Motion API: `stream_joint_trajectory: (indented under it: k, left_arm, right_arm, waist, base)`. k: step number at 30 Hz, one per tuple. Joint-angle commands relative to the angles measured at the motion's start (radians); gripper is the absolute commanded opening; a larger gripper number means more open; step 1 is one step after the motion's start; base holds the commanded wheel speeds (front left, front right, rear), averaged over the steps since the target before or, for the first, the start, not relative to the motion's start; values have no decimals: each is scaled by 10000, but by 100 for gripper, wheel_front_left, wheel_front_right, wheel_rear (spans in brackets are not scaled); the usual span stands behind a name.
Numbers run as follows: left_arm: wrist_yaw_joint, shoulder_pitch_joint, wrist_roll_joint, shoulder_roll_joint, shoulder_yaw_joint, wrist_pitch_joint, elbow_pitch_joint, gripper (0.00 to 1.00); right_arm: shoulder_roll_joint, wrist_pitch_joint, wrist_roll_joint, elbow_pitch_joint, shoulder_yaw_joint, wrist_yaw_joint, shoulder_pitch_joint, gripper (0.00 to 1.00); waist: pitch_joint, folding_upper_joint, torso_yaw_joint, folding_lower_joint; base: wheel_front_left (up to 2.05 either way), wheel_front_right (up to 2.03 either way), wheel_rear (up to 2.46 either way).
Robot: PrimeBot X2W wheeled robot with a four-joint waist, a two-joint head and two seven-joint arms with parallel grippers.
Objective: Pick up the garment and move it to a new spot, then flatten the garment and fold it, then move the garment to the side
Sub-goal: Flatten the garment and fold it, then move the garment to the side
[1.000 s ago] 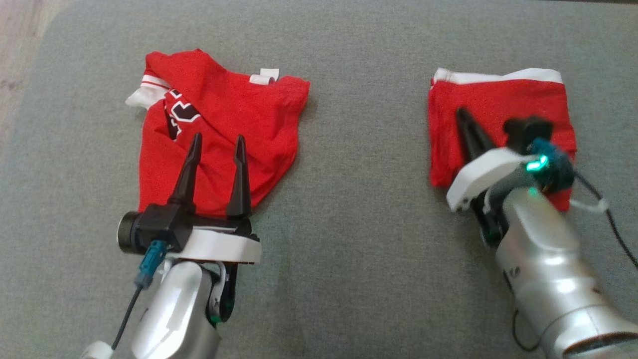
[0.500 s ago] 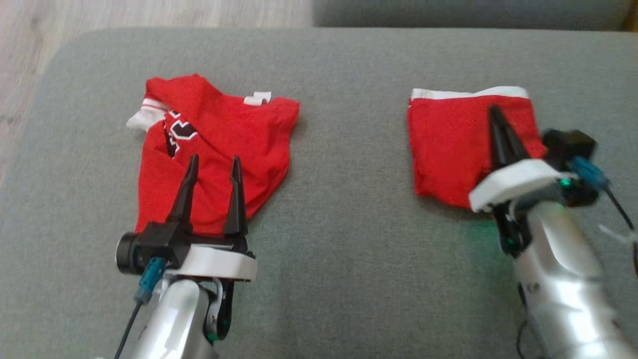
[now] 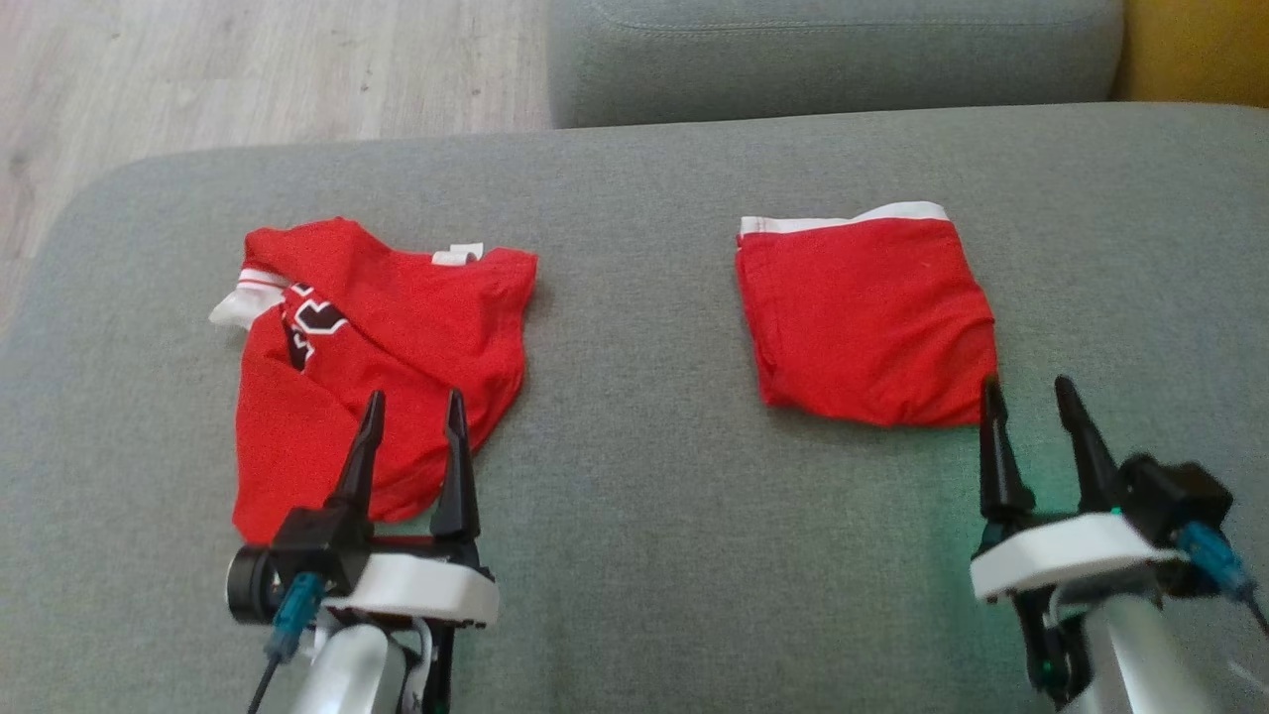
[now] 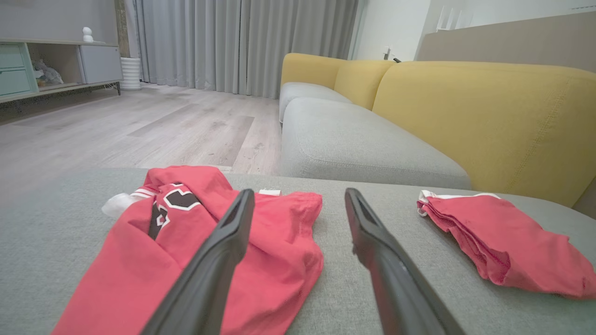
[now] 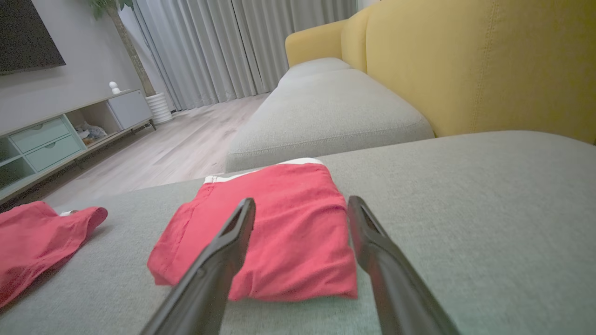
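We see the folded red garment (image 3: pixel 867 317) lying flat on the right half of the grey seat cushion (image 3: pixel 644 516), its white band along the far edge and its near right corner just beside one fingertip of the right gripper (image 3: pixel 1026 383); we cannot tell whether they touch. That gripper is released, fingers parted with nothing between them. The left gripper (image 3: pixel 414 397) is likewise spread and empty, its tips over the near hem of a crumpled red jersey (image 3: pixel 397 327) that lies on the left half. A wide bare strip of grey fabric separates the two pieces, and more bare fabric runs along the whole near side and to the right of the folded garment. The jersey sits near the cushion's rounded left corner, where the wooden floor (image 3: pixel 248 79) begins. Past the far edge lies a second grey cushion (image 3: pixel 833 50). From the wrist views we make out the yellow sofa back (image 4: pixel 489 116) along the right, grey curtains (image 4: pixel 242 42) at the far wall and a low sideboard (image 5: pixel 56 135) across the floor.
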Motion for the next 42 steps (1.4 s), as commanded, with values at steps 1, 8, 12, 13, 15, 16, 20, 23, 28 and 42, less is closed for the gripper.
stream_joint_trajectory:
  k: [1,8,12,13,15,16,20,23,28,42]
  left_arm:
    - [-55,-145,30,66,410,-80,-219,100]
    - [-54,-92,12,66,462,-80,-164,100]
    - [-58,-229,21,66,372,-80,-204,100]
    - [-62,-273,29,66,348,-80,-220,100]
    - [-75,-361,50,66,308,-80,-257,100]
    - [-82,-408,63,66,295,-80,-279,100]
    - [-110,-615,107,66,229,-80,-307,100]
    - [-128,-769,100,66,179,-80,-296,100]
    - [-135,-991,66,66,47,-80,-261,100]
    - [-12,-1209,6,66,-88,-80,-219,100]
  right_arm:
    - [30,-64,50,-502,345,-7,26,100]
    - [32,-64,64,-725,353,-7,235,100]
    - [32,-64,43,-780,295,-7,106,100]
    - [32,-64,17,-778,287,-7,32,100]
    - [33,-64,-71,-730,290,-7,-176,100]
    - [33,-62,-120,-664,287,-7,-318,100]
    - [33,326,-80,-77,-25,-7,-1106,100]
    - [33,782,14,545,-359,-7,-1850,100]
    - [33,1505,-308,1920,-1323,-7,-3073,100]
    - [-566,2618,-1582,5080,-913,-7,-4711,0]
  waist:
    - [-22,-1,-82,1]
    - [57,-1,-132,1]
    - [193,-1,-46,1]
    - [244,-1,-21,1]
    - [370,-1,28,1]
    - [449,-1,54,1]
    - [823,-1,242,1]
    - [1144,-1,411,1]
    - [1575,-1,725,1]
    - [1837,-1,1034,1]
  base:
    - [0,0,0]
    - [0,0,0]
    - [0,0,0]
    - [0,0,0]
    - [0,0,0]
    - [0,0,0]
    - [0,0,0]
    - [0,0,0]
    - [0,0,0]
    - [0,0,0]
